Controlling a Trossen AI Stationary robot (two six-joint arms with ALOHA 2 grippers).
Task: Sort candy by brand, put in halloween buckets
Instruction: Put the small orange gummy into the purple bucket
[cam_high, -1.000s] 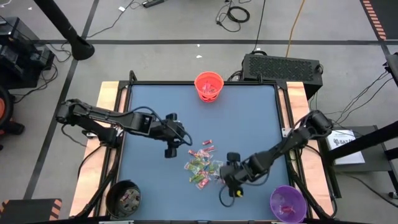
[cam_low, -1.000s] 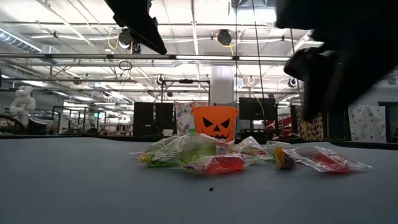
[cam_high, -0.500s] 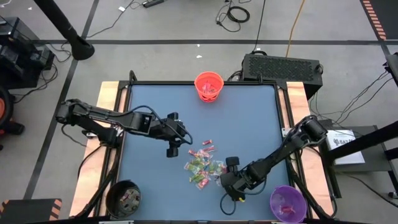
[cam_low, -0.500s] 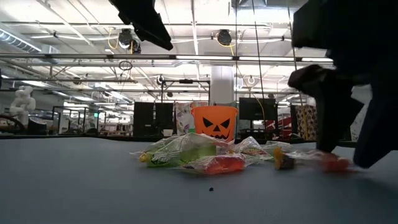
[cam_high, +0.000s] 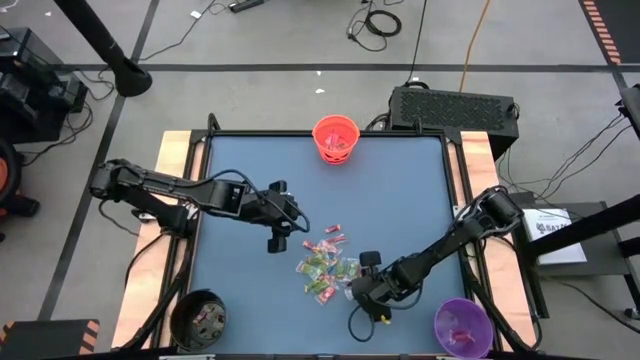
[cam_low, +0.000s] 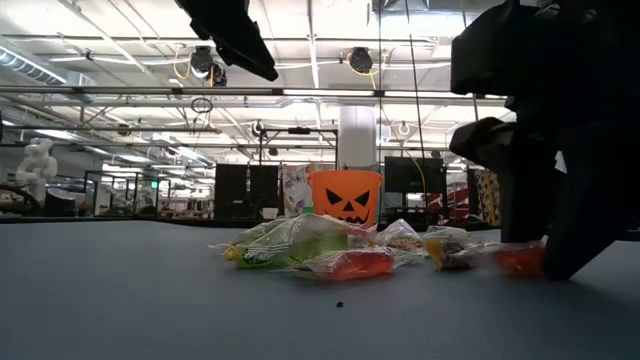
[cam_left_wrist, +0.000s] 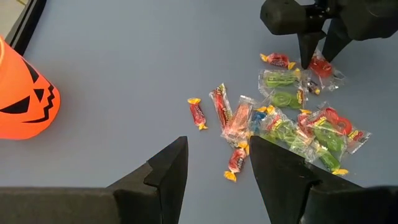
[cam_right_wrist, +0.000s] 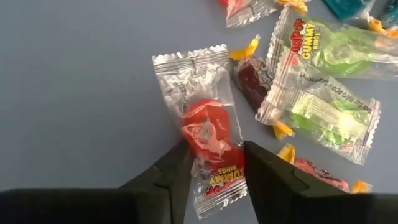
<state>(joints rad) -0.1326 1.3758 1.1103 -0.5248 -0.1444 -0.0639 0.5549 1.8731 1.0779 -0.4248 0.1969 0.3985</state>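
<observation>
The right claw (cam_right_wrist: 211, 171) is down on the tabletop (cam_high: 400, 190) at the candy pile's (cam_high: 325, 265) edge, fingers parted astride a clear packet with a red gummy ring (cam_right_wrist: 208, 134), not clenched. The left claw (cam_left_wrist: 217, 165) hangs released beside the pile.

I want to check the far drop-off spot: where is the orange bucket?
In the high view the orange bucket stands at the table's far edge, about midway across, well beyond the candy pile.
</observation>
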